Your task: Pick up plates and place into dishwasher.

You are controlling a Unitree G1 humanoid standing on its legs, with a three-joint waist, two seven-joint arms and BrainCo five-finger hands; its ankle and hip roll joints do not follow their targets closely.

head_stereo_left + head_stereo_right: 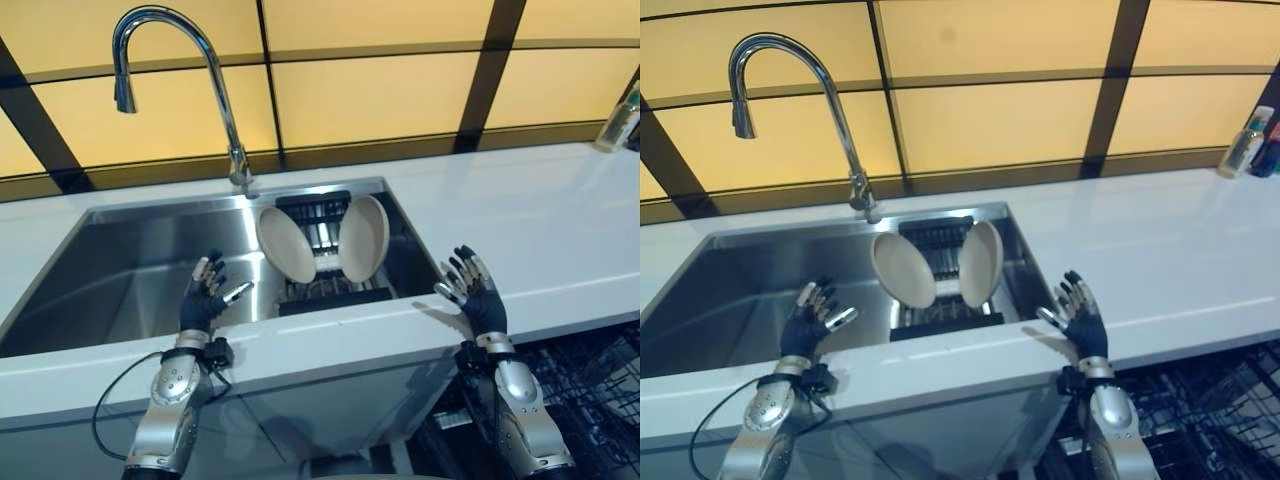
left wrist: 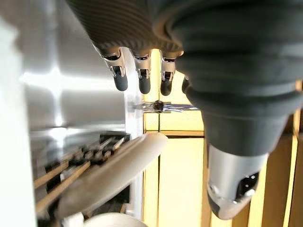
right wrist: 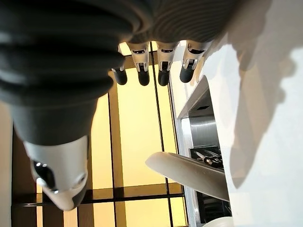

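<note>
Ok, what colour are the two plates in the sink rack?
Both plates are plain cream or beige, with no pattern; the left eye view shows them best.

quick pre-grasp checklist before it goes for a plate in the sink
1. Left hand empty, fingers relaxed: ok.
2. Right hand empty, fingers relaxed: ok.
3. Two plates, left plate and right plate, standing on edge in the black rack inside the sink: ok.
4. Neither hand touching a plate yet: ok.
5. Dishwasher rack open at lower right: ok.
6. Free slot in that rack: cannot tell.
</note>
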